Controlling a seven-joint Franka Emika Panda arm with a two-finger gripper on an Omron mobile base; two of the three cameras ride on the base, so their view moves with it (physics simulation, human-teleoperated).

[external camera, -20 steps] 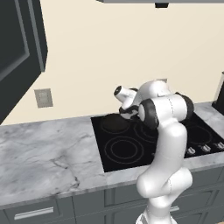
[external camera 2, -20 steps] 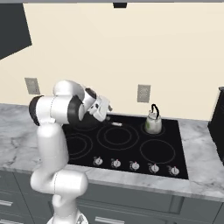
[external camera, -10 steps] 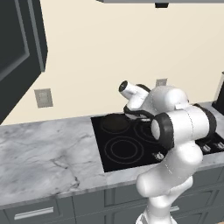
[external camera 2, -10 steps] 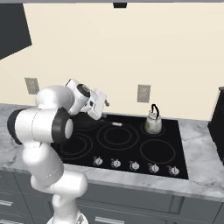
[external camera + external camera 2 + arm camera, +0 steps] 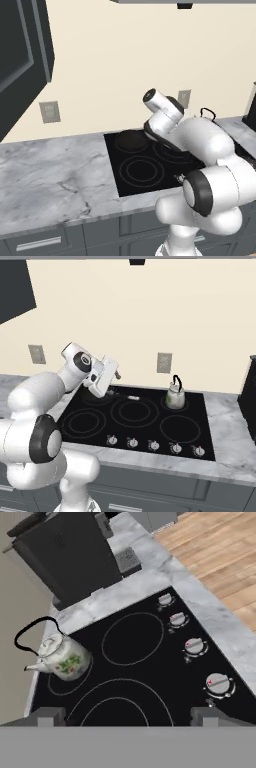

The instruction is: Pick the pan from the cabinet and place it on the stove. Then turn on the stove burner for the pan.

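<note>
- Black glass is below me: the stove (image 5: 142,418) sits flush in the grey marble counter (image 5: 55,172); its burner rings are drawn as thin grey circles.
- My gripper (image 5: 118,375) hangs above the rear left part of the stove, close to the cream wall (image 5: 115,65); my two fingertips (image 5: 46,716) stand wide apart at the bottom of the hand view, and I hold nothing between them.
- The pan (image 5: 131,140) lies on the rear left burner in the left base view, dark and round, just beside my forearm; in the right base view its thin handle (image 5: 125,396) points toward the middle of the stove; my hand is apart from it.
- A pale kettle (image 5: 61,656) with a black loop handle stands upright on the rear right burner, well apart from the pan.
- Five knobs (image 5: 153,445) stand in a row along the front edge of the stove; four of them show in my hand view, white with a small red mark.
- The cabinet (image 5: 21,60) hangs high at the left in the left base view, dark grey; I cannot tell how its door stands.
- Two grey wall outlets (image 5: 164,362) are on the wall behind the counter.
</note>
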